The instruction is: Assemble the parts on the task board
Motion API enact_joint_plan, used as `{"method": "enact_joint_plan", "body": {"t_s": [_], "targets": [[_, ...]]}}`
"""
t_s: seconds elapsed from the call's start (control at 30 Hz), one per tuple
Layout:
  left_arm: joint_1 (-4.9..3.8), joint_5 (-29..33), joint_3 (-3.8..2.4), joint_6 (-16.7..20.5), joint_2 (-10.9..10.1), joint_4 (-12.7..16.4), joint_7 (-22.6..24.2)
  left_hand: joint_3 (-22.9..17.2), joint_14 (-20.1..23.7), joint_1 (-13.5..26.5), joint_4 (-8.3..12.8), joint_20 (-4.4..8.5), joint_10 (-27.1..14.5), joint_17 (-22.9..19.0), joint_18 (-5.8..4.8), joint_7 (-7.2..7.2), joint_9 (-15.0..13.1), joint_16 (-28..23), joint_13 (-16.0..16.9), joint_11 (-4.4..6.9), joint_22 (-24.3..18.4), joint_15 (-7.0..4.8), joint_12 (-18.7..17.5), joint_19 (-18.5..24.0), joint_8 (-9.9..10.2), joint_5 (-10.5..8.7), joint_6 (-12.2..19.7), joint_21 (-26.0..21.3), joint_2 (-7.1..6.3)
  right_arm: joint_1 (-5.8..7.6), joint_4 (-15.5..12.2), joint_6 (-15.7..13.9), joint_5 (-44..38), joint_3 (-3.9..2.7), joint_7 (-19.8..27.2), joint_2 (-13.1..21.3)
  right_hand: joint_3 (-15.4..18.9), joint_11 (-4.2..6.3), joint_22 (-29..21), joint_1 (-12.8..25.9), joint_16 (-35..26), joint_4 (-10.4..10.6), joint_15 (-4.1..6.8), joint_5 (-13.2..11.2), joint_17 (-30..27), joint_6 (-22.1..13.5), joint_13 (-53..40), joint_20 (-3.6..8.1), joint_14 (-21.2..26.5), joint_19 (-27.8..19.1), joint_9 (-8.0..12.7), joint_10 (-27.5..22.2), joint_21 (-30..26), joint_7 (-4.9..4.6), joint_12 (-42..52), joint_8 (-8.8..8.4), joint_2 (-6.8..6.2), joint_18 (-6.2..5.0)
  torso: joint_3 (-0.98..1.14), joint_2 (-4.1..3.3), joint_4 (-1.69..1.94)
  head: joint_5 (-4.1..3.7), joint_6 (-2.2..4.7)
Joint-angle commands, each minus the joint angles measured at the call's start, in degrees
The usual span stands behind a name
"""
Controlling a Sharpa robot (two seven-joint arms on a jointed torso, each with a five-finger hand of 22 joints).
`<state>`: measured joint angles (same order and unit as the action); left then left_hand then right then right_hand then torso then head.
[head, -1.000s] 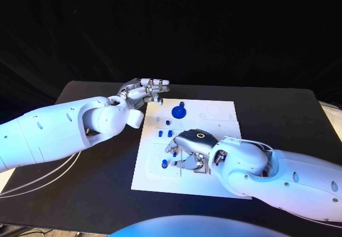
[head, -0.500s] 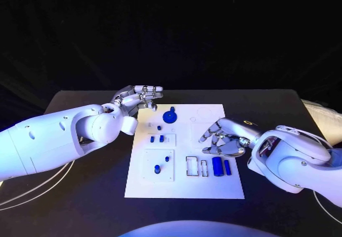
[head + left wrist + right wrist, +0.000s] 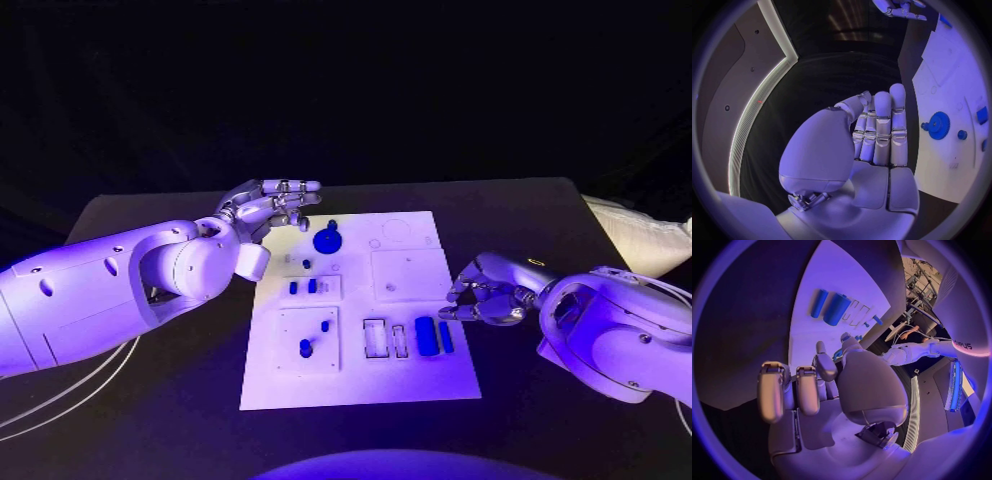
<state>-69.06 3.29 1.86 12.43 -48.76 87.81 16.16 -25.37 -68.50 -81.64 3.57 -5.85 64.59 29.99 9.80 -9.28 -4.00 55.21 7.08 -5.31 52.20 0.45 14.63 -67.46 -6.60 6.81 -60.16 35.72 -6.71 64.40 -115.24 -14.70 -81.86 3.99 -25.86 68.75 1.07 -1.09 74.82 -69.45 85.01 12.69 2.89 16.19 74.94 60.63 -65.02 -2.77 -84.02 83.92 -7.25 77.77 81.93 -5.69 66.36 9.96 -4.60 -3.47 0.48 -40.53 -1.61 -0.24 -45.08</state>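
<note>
I see a black table (image 3: 173,400) spreading across the lower part of my head view, its far edge running just behind the far end of the board. Directly on it, in the middle, lies the white task board (image 3: 361,385), a flat upright rectangle with one short side toward me. Near the table's left side, thin pale cables (image 3: 65,400) curve across the black surface.

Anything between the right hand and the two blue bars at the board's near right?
Nothing. In the head view only bare white task board separates the right hand from the blue bars.
</note>
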Motion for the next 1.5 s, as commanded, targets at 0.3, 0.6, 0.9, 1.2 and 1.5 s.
{"method": "enact_joint_plan", "body": {"t_s": [0.3,0.6,0.9,1.2,1.5], "targets": [[0.3,-0.1,-0.02,-1.2,0.0,-0.2,0.2,-0.1,0.3,-0.1,0.4,-0.1,-0.3,-0.1,0.63,-0.24,0.1,0.2,0.1,0.03,0.1,-0.09,0.1,0.5,-0.2,0.34,0.0,-0.2,0.65,-1.06,-0.8,3.6,-5.4,0.29,-4.7,-1.5,2.2,-0.02,0.3,-0.8,0.4,0.9,0.21,-0.2,5.6,-0.6,-2.6,-0.01,-4.4,0.8,-0.5,0.6,0.4,-0.11,1.6,0.98,0.52,0.4,-0.09,0.02,-0.07,0.2,-0.11],[0.36,-0.1,-0.02,-1.3,0.0,-0.2,0.2,-0.1,0.3,-0.1,0.4,-0.1,-0.3,-0.1,0.63,-0.24,0.1,0.2,0.1,0.03,0.1,-0.09,0.1,0.5,-0.2,0.34,0.0,-0.2,0.65,-2.05,0.2,4.3,-6.5,0.38,-5.6,-3.8,3.2,0.03,0.4,-1.4,0.6,1.3,0.24,0.0,5.8,-0.6,-5.2,0.0,-4.4,0.7,-0.9,1.6,0.4,-0.04,3.8,1.46,0.73,0.39,-0.07,-0.06,-0.02,0.14,-0.15],[0.39,-0.1,-0.02,-1.3,-0.1,-0.2,0.2,-0.1,0.3,-0.1,0.4,-0.1,-0.3,-0.1,0.63,-0.24,0.1,0.2,0.1,0.03,0.1,-0.09,0.1,0.5,-0.2,0.34,0.0,-0.2,0.65,-3.47,1.6,4.8,-6.9,0.38,-5.8,-6.5,3.6,0.05,0.4,-1.7,0.6,1.6,0.25,0.3,5.8,-0.6,-5.6,0.0,-4.4,0.7,-1.1,1.7,0.4,-0.01,4.1,1.7,1.04,0.39,-0.1,-0.07,0.0,0.39,-0.37],[0.41,-0.1,-0.02,-1.4,-0.2,-0.2,0.0,-0.1,0.3,-0.1,0.4,-0.1,-0.3,-0.1,0.63,-0.24,0.1,0.2,0.1,0.03,0.1,-0.09,0.1,0.5,-0.2,0.34,0.0,-0.2,0.65,-4.31,3.1,5.6,-7.3,0.38,-5.9,-8.2,3.8,0.07,0.3,-2.0,0.6,1.7,0.26,0.4,5.8,-0.6,-5.9,0.0,-4.4,0.7,-1.2,1.7,0.4,0.02,4.2,1.84,1.21,0.37,-0.15,-0.06,-0.06,0.55,-0.48],[0.42,-0.3,-0.02,-1.5,-0.3,-0.2,-0.1,-0.1,0.4,0.0,0.5,-0.12,-0.5,-0.1,0.63,-0.25,0.1,0.2,0.1,0.0,0.1,-0.07,0.4,0.5,-0.3,0.35,0.1,-0.2,0.71,-4.87,4.1,5.3,-7.4,0.38,-5.8,-9.4,4.1,0.14,0.3,-2.9,0.5,1.7,0.3,1.0,5.7,-0.4,-6.4,0.03,-4.3,0.6,-1.6,1.7,0.3,0.1,4.5,2.26,1.87,0.36,-0.17,-0.01,-0.02,0.64,-0.54]]}}
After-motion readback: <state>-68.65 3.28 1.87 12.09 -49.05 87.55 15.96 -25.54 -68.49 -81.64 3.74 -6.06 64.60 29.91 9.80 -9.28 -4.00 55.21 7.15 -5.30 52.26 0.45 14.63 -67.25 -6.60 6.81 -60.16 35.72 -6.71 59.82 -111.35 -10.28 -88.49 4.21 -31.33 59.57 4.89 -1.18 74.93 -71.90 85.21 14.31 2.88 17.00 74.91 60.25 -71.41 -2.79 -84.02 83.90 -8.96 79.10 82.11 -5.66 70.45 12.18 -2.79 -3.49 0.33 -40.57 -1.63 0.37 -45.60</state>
